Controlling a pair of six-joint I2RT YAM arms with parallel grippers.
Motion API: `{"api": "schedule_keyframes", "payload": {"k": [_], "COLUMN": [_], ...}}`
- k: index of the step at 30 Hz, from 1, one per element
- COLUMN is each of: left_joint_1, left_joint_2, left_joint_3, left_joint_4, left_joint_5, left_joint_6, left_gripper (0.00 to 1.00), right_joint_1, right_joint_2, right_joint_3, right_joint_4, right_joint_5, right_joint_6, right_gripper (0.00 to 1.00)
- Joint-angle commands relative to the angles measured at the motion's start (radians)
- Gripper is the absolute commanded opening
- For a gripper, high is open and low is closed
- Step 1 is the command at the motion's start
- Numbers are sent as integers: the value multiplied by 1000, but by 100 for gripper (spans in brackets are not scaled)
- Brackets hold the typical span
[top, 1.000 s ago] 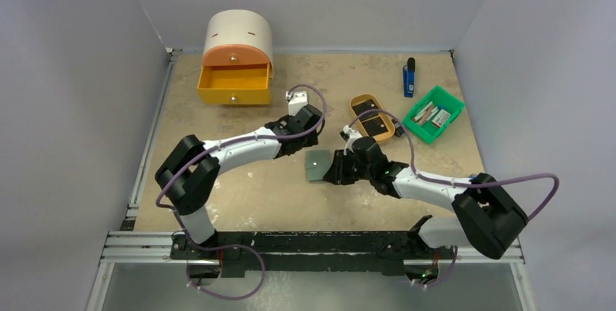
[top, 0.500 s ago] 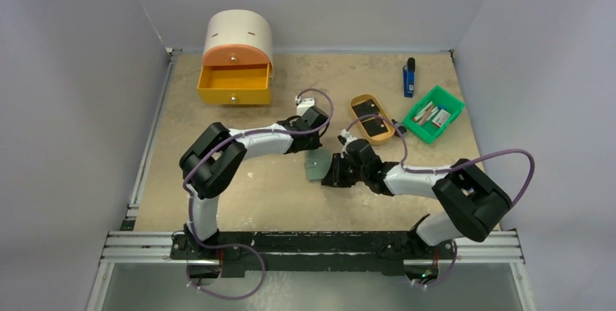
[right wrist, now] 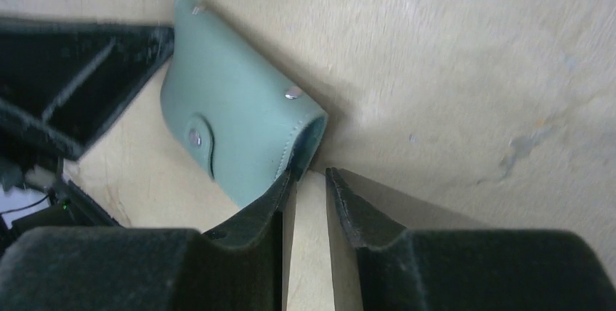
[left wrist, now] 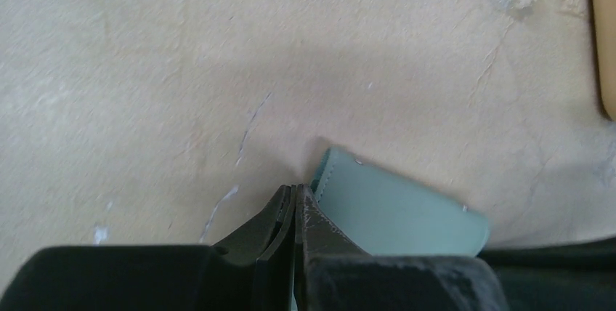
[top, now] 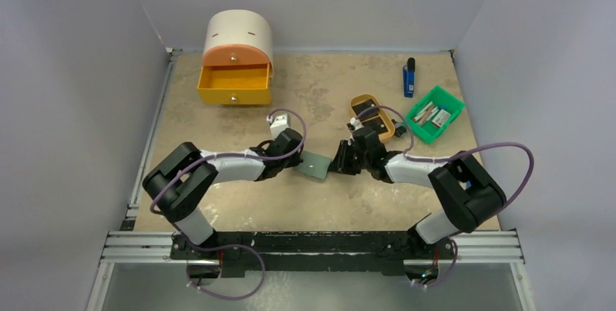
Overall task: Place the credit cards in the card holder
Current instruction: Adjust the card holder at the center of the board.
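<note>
The card holder, a pale grey-green wallet with its snap tab fastened, lies mid-table between both grippers. My left gripper is shut at its left edge; in the left wrist view the left gripper has its fingers pressed together with a thin pale-green sliver between them, and the card holder runs off to the right. My right gripper stands slightly open with bare table in the gap, its left finger touching the card holder. Two black credit cards lie in the tan tray.
A green bin with small items sits right of the tray, and a blue lighter-like stick lies behind it. An orange drawer box stands open at the back left. Walls close in on both sides.
My left gripper swung down from behind the card holder to its left edge and closed. The right gripper shifted slightly toward the back, staying at the holder's right edge.
</note>
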State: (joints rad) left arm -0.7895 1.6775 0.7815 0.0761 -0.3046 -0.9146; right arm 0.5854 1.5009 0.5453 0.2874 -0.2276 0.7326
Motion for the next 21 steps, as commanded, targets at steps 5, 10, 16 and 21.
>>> {"api": "schedule_keyframes", "payload": {"k": [5,10,16,21], "left_joint_1": [-163,-196,-196,-163], "left_joint_2": [-135,-252,-434,-494], "left_joint_3": [-130,-175,-190,-111], "left_joint_4": [-8,-159,-333,-357], "left_joint_5": [2,-126,-247,-348], "left_joint_6": [-128,-177,-207,-117], "left_gripper": [0,0,0,19], "right_joint_1": [-21,-25,-30,-29], "right_joint_2": [138,206,171,0], "right_joint_3": [206,301,351,338], "right_joint_4": [-53,-116,-230,-286], "right_joint_5": [28,72,198,259], "right_joint_6": [-136,-173,-188,-208], "right_gripper": [27,28,43,53]}}
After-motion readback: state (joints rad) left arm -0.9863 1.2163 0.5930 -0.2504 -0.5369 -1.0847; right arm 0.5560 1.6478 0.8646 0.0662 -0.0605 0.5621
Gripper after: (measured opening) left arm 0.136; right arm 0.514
